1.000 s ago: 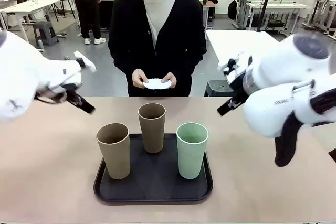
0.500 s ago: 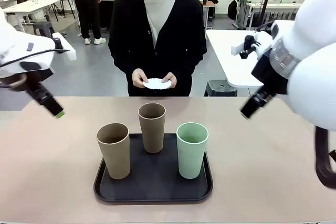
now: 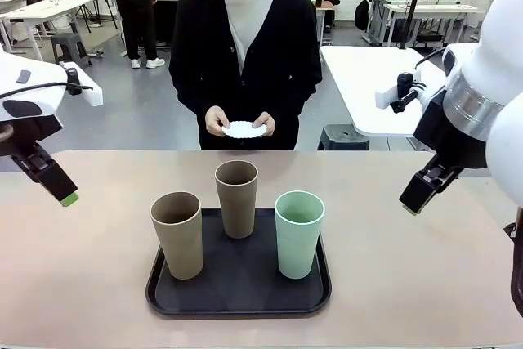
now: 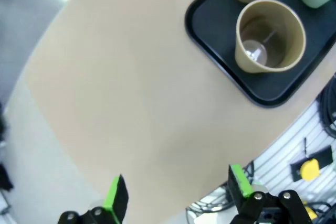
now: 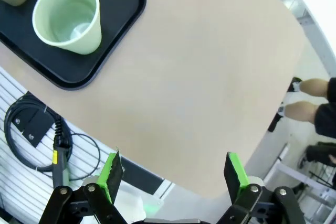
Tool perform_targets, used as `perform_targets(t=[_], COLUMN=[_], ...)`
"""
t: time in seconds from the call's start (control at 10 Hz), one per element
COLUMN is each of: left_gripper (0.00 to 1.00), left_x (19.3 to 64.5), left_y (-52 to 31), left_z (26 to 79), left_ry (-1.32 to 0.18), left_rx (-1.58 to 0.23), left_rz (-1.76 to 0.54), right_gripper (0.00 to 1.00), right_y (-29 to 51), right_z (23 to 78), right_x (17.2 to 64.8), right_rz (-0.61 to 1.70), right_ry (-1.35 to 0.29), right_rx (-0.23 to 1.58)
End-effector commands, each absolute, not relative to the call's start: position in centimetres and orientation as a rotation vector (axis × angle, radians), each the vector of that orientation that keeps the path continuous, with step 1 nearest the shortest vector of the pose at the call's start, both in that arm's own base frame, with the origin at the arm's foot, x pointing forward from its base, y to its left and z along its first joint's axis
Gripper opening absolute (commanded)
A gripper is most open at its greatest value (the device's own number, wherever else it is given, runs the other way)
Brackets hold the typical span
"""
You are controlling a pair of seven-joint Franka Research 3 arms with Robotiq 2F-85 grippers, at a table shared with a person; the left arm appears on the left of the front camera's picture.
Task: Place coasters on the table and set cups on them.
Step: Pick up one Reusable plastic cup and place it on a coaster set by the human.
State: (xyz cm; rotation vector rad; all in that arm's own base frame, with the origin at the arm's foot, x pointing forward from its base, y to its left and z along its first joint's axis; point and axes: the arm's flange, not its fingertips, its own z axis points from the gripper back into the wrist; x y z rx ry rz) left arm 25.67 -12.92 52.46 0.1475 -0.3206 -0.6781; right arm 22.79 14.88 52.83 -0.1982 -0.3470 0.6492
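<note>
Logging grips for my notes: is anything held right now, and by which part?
Both arms' jaws are open and empty. The person's hands hold a small round white lacy paper coaster, possibly a stack, by its opposite edges.

- left arm [image 3: 41, 67]: smooth white shell, black cable [image 3: 49, 87] run across it, black oval patch on the side, black end link
- right arm [image 3: 507, 55]: rounded white shell, brushed silver ring [image 3: 470, 108] at the wrist joint, black section below it, white box [image 3: 391, 97] with a black fitting alongside
- left jaws: black fingers, green pads [image 4: 114, 200], silver screw heads at the linkage pivots
- right jaws: same build, green pads [image 5: 234, 171], silver screws
- person [image 3: 245, 63]: black buttoned cardigan, long black sleeves, white high-neck top underneath
</note>
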Motion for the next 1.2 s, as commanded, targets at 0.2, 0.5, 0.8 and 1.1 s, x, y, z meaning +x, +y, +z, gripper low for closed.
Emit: perform_targets(t=[0.2,0.5,0.8,1.1], left_gripper=[1.00,1.00,1.00,1.00], left_x=[29.3,30.7,28.2,26.4], left_y=[-7.4,-0.8,4.4,9.3], left_z=[53.5,52.2,50.3,50.2], left_ry=[-0.333,-0.378,-0.379,-0.327], left_rx=[-0.453,-0.946,-1.024,-0.979], left_rz=[-0.501,-0.253,-0.117,-0.028], right_gripper=[1.00,1.00,1.00,1.00], right_y=[9.8,0.5,-5.4,-10.4], right_z=[52.2,50.8,48.2,46.4], right_x=[24.4,23.3,21.8,21.6], right_rz=[0.561,0.291,0.146,0.086], right_ry=[-0.298,-0.389,-0.349,-0.263], right_rx=[0.407,0.922,1.004,1.056])
